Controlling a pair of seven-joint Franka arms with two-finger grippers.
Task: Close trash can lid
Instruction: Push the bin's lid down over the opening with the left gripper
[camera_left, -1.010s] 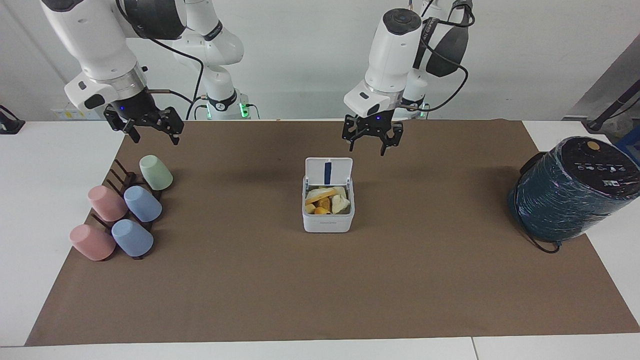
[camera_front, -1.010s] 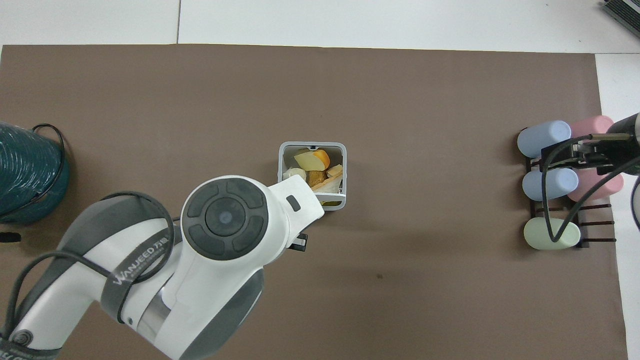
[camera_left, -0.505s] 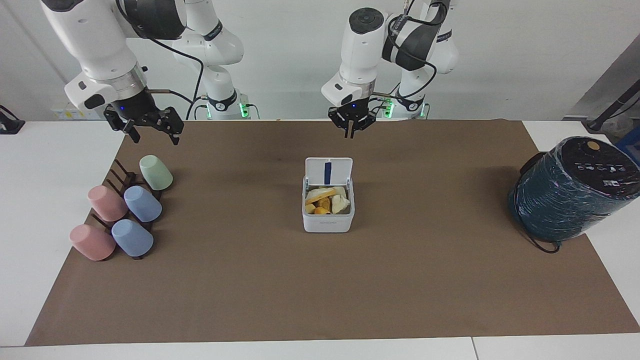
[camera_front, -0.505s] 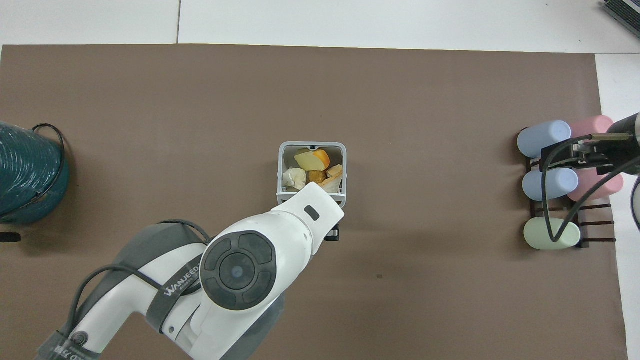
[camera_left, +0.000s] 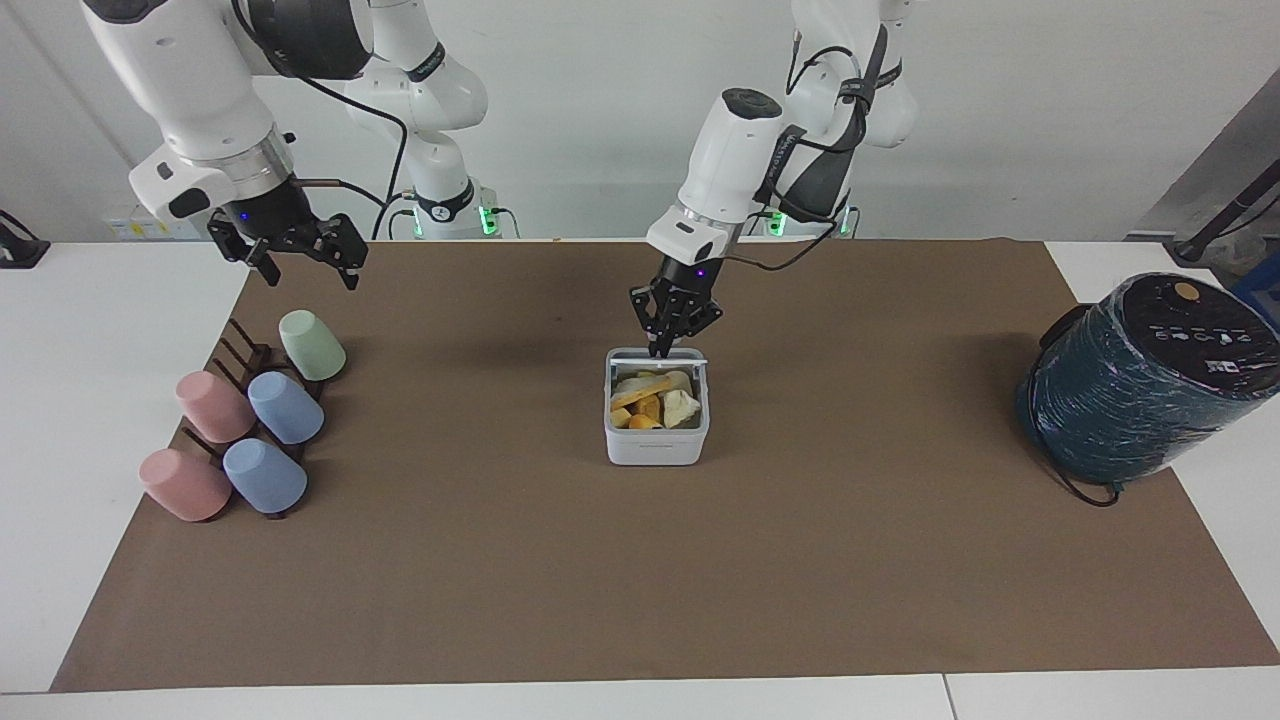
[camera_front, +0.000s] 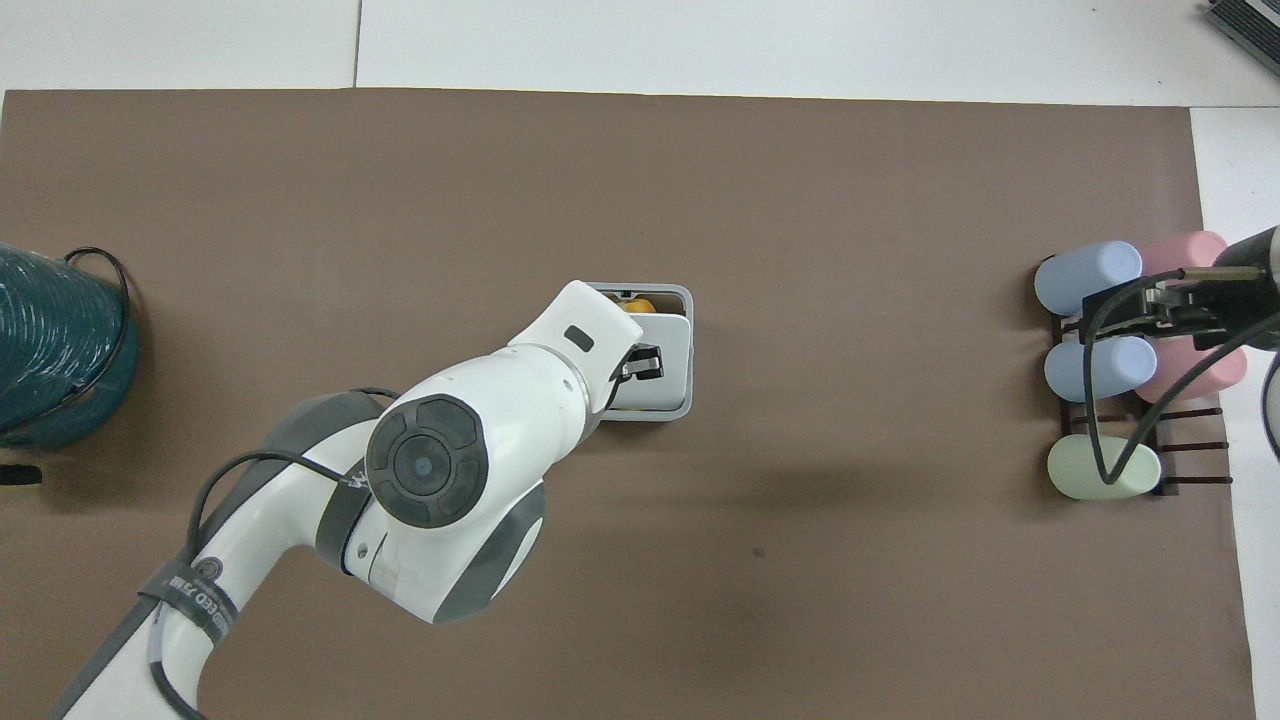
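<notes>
1. The left claw (camera_left: 665, 340) is pressing its tips down on the lid (camera_left: 657, 353), with its fingers drawn close together and holding nothing between them.
2. The lid is lying partway down, nearly level in the facing view, and in the overhead view it (camera_front: 668, 360) is covering the part of the opening nearer to the robots.
3. The trash can (camera_left: 656, 440) is standing on the brown mat (camera_left: 640, 560) at the middle of the desk (camera_left: 90, 400), and yellow and orange scraps (camera_left: 652, 402) are showing in the part of its opening that is not covered.
4. The right claw (camera_left: 290, 250) is hanging in the air over the mat's edge near the cup rack (camera_left: 245, 400), with its fingers spread apart and empty; that arm is waiting.
5. Pink, blue and green cups (camera_left: 285, 407) are lying on the rack toward the right arm's end of the desk.
6. A dark teal wrapped cylinder (camera_left: 1145, 385) is sitting at the left arm's end, well apart from the trash can.
</notes>
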